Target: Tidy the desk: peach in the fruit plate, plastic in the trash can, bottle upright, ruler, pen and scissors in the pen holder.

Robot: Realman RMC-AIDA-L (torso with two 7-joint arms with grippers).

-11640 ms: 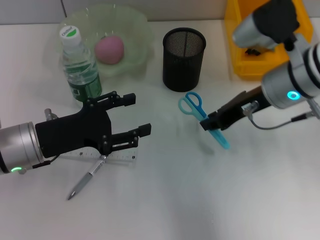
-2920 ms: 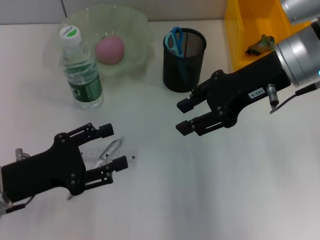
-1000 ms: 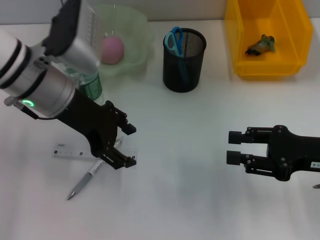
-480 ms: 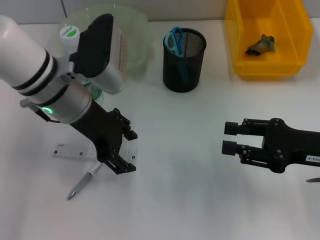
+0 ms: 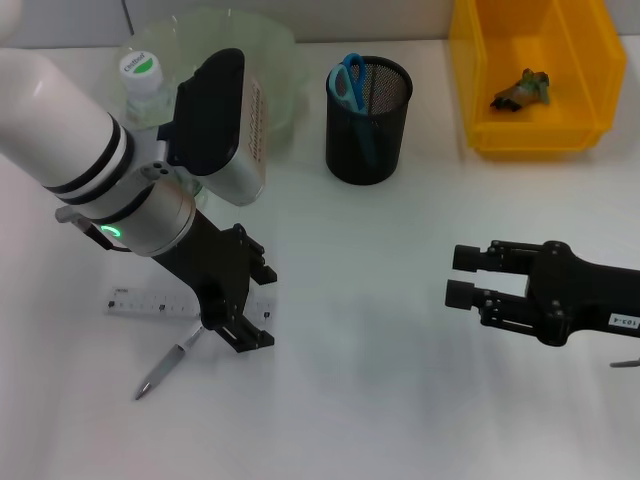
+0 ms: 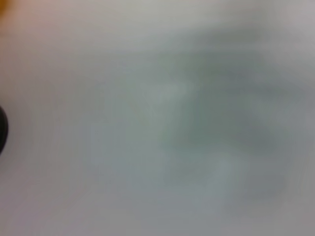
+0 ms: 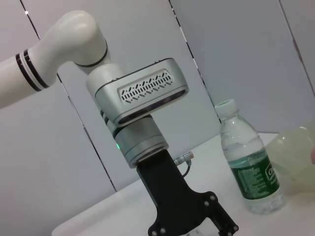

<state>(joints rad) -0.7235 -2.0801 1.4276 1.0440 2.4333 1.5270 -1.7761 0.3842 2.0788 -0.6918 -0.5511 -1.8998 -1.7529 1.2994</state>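
Descending on the pen (image 5: 168,362) and ruler (image 5: 150,305), the left pincer (image 5: 243,315) slants down at the counter (image 5: 380,400), its fingertips just above or touching the ruler's near end, where the pen's upper part crosses it. Its fingers show a gap between them, but whether they grip anything cannot be told from the head view, and the left wrist view resolves nothing. The right pincer (image 5: 462,277) hovers over bare counter, well apart from the work, spread open and holding nothing.

Status of task items:
- The scissors (image 5: 349,82) stand in the pen holder (image 5: 368,120).
- A scrap of plastic (image 5: 520,88) lies in the trash can (image 5: 530,80).
- The bottle (image 7: 251,169) stands upright beside the fruit plate (image 5: 275,60).
- The peach is hidden behind the left arm; its position cannot be confirmed.
- The pen and ruler lie flat on the counter, not yet stowed.

Probable faults from this position:
- The pen overlaps the ruler. A closing grip may catch both, or pinch one and flick the other away.
- The ruler is thin and flat; the fingertips may slide over it without purchase.
- The left forearm sits close to the bottle; a wide swing toward the pen holder could topple it.
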